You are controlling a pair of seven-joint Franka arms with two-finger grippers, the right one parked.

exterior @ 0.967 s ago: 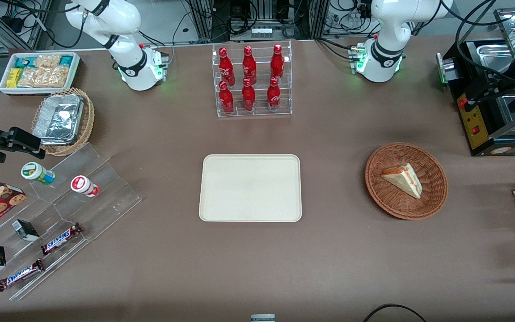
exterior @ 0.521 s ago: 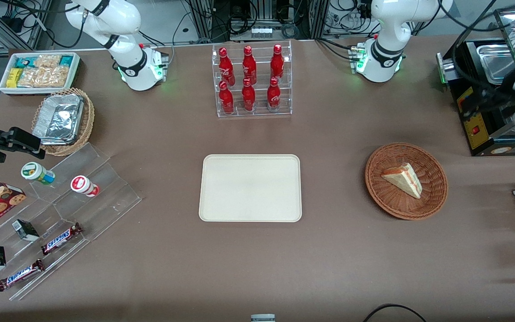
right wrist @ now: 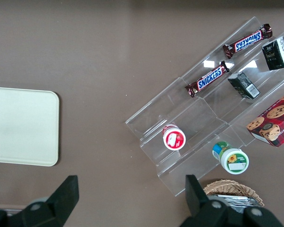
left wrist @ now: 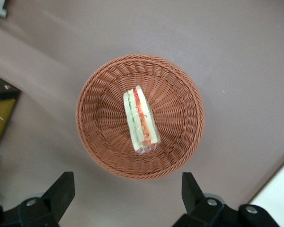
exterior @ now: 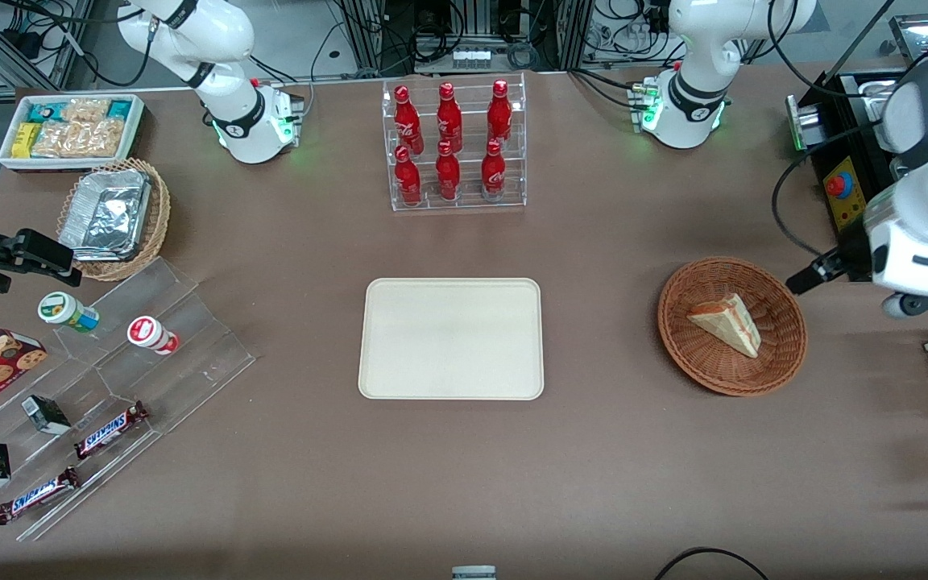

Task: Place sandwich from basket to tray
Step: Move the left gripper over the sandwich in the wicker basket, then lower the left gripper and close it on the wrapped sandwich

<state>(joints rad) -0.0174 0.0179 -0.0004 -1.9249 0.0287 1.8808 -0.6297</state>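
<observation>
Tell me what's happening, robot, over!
Hand open, empty, up above the basket. Sandwich lying in basket, untouched. Tray bare, waiting. Nothing in the way.

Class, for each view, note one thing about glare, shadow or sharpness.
Front view: foil containers glare.
Left wrist view: sandwich in basket sharp; gripper hovers above, fingers open, dark.
Right wrist view: tray edge casts thin shadow.

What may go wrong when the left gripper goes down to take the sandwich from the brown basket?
The open gripper hangs above the table, beside the round reddish-brown wicker basket. The triangular cream-bread sandwich stands on its thin edge, so a finger could tip it. A finger might also strike the raised rim.
</observation>
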